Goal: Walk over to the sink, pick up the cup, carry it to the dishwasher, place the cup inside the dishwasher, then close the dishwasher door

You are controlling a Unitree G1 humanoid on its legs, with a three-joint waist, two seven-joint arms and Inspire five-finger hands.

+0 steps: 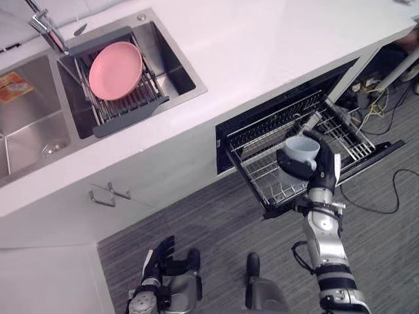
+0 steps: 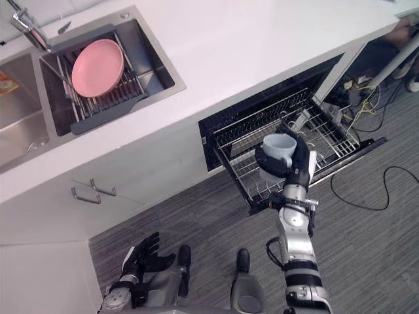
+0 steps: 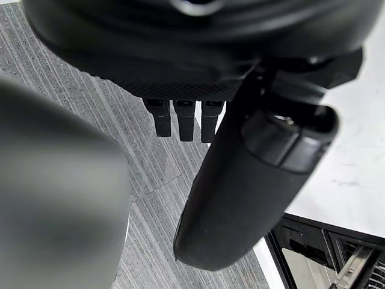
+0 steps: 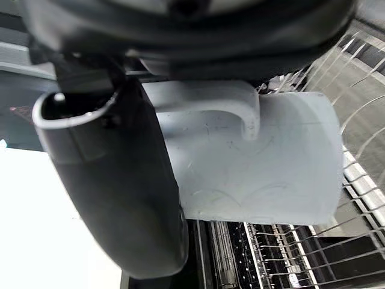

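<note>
Left eye view: the cup (image 1: 302,149), pale blue-white with its mouth facing up, sits in the right hand (image 1: 323,174), over the pulled-out dishwasher rack (image 1: 258,175) at right. The hand's fingers wrap round the cup's body. Whether the cup's base touches the wires cannot be told. The dishwasher door (image 1: 385,152) is at the outer edge of the rack. At far left, the sink (image 1: 178,70) holds a drainer with a pink plate (image 1: 115,70); no cup is seen there.

Right eye view: the same arrangement. The left hand (image 2: 143,254) hangs low at near left above the floor, well apart from the dishwasher and holding nothing.

Left wrist view: the left hand's fingers (image 3: 184,118) are straight and relaxed, the thumb standing clear of them, with bare floor beyond.

Right wrist view: the cup is clamped between thumb and palm, handle towards the palm, and rack wires show just past it.

Assessment: the walk, the pick-up and the carry appear complete. Placement is in hand but not finished, since the cup is not yet released. Remaining, by judgement: set the cup down among the wires, let go, withdraw, push the rack in and shut the door.
</note>
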